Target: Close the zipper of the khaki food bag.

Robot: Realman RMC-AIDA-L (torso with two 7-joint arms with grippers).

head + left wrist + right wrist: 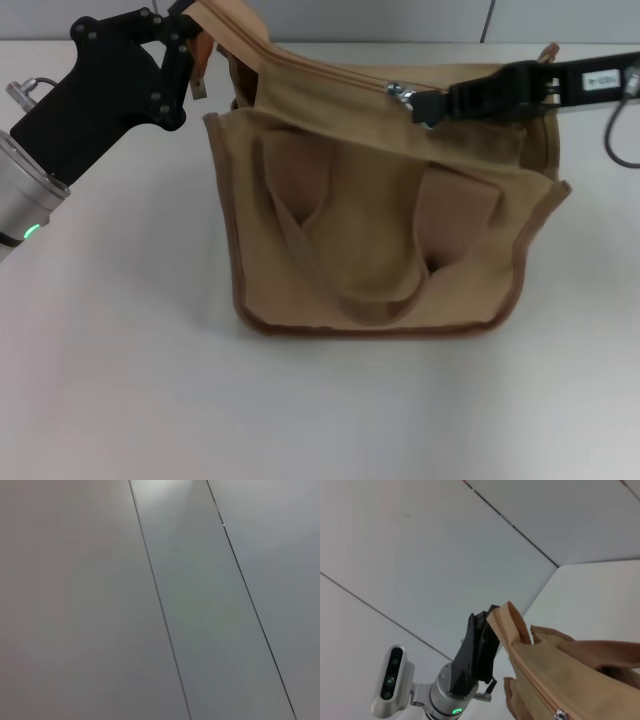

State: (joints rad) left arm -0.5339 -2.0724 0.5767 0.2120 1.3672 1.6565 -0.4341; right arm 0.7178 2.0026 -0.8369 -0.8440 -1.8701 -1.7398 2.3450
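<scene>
Mid-pull: right claw [418,103] pinching silver zipper slider [398,92]; left claw [192,42] clamps boxy khaki canvas bag [380,230] corner; next, draw slider away from left claw

Only one piece of writing showed — a small white label [601,80] on top of the right arm's black gripper body in the head view, bearing a short dark printed line too small to read. The khaki food bag [380,220] carried no readable print or brand mark.
</scene>
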